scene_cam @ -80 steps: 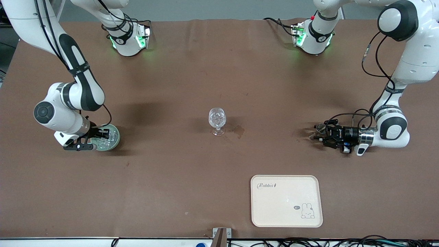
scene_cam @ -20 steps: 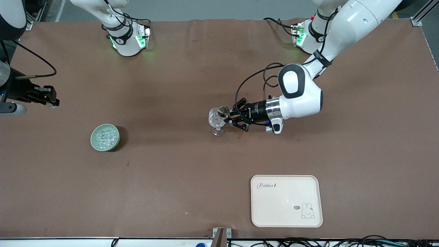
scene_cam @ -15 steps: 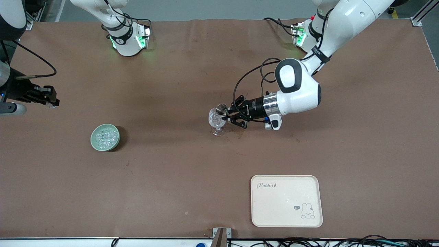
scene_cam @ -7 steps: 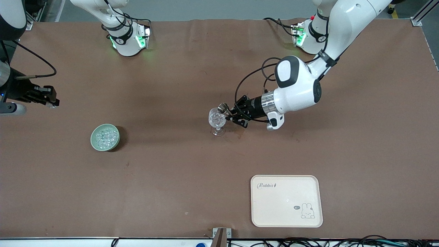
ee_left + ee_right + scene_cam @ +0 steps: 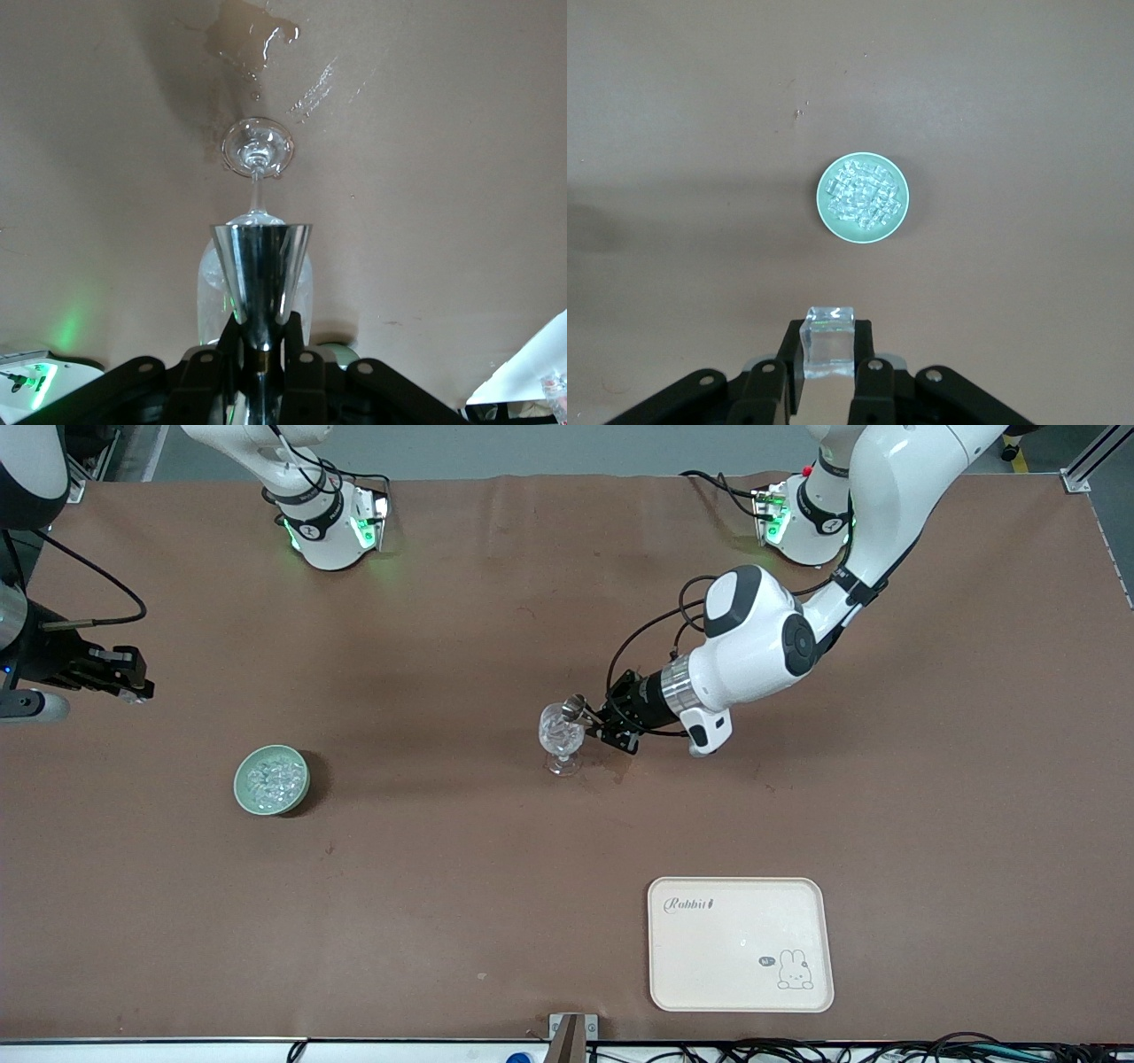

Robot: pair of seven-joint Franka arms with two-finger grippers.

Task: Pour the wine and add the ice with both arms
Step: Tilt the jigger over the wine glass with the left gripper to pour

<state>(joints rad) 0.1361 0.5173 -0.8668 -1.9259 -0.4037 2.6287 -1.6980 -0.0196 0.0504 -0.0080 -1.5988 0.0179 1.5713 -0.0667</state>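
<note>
Metal jigger (image 5: 574, 708) now tipped over glass (image 5: 560, 735)

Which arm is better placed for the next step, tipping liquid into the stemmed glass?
Left, probably. The left end effector holds a tilted metal measuring cup over the clear stemmed glass; the right end effector, gripping an ice cube, waits away.

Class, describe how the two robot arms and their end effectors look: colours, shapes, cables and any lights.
Both arms are glossy white with rounded segments and black joint bands. The left arm has looping black cables and a silver ring at its wrist; the right arm trails a black cable too. The left end effector and right end effector are black and two-fingered. Both bases glow green.
</note>
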